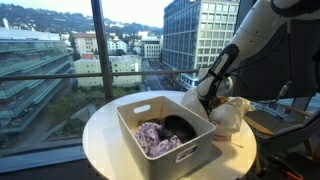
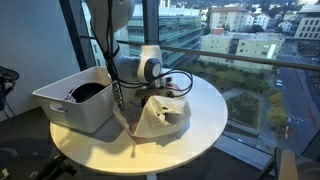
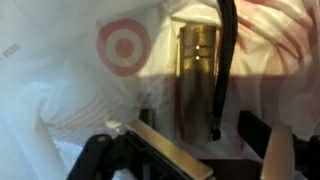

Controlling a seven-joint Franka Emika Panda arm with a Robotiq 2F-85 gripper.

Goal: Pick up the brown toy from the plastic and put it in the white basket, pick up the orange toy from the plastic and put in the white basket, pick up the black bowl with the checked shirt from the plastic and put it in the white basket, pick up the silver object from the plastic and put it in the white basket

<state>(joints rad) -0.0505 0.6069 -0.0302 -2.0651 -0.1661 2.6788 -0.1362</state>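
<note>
In an exterior view, the white basket (image 1: 148, 100) sits on the round table (image 1: 105, 140). The black bowl (image 1: 180, 127) and the checked shirt (image 1: 155, 138) are already inside it. The arm (image 1: 250, 40) reaches down just past the basket's far corner. There the gripper (image 1: 208, 102) hangs over the crumpled plastic bag (image 1: 232, 115), which lies right beside the basket. From here I can't tell how the jaws stand, and the silver object is too small to pick out. In an exterior view from across the table, the basket (image 2: 70, 108) shows the bowl's dark rim (image 2: 88, 92) above its wall. The bag (image 2: 160, 118) is heaped just next to the basket, toward the middle of the table. The wrist is low over the bag, its fingers lost in the plastic. Now the wrist view shows the silver object (image 3: 197, 80), a plain cylinder lying on the plastic printed with a red bullseye (image 3: 123, 47). Its long axis runs straight up and down the picture, and its lower end points at the gripper (image 3: 187, 146). A black cable (image 3: 225, 60) trails along its right side. The two fingers (image 3: 98, 155) stand wide apart at the bottom edge. They grip nothing, and the cylinder lies just beyond the gap between them, a little right of centre.
</note>
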